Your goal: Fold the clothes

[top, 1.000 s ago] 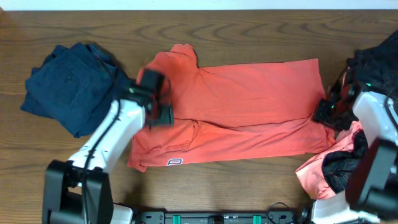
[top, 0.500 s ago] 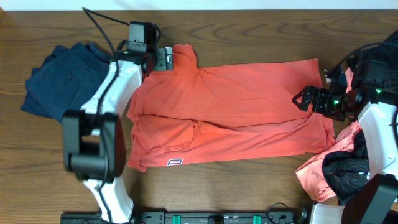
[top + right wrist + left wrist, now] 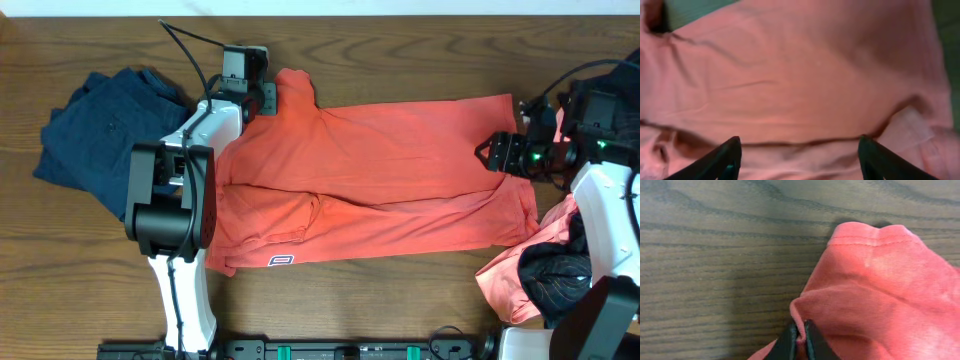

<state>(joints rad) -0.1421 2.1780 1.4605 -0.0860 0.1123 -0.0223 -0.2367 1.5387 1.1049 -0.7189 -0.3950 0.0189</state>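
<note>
An orange-red shirt (image 3: 400, 170) lies spread flat across the middle of the wooden table (image 3: 420, 50). My left gripper (image 3: 266, 98) is at the shirt's upper left corner by the sleeve. In the left wrist view it (image 3: 800, 339) is shut on a raised fold of the shirt's edge (image 3: 880, 290). My right gripper (image 3: 487, 155) hovers over the shirt's right end. In the right wrist view it (image 3: 800, 157) stands wide open above the cloth (image 3: 800, 75), with nothing between its fingers (image 3: 725, 160).
A pile of navy clothes (image 3: 105, 135) lies at the left, close to my left arm. A heap of pink and black clothes (image 3: 545, 265) sits at the front right beside my right arm. Bare wood runs along the back edge.
My left arm swung from the shirt's left side up to its upper left corner and shut on the edge. My right gripper rose and moved toward the back edge over the shirt's right end.
</note>
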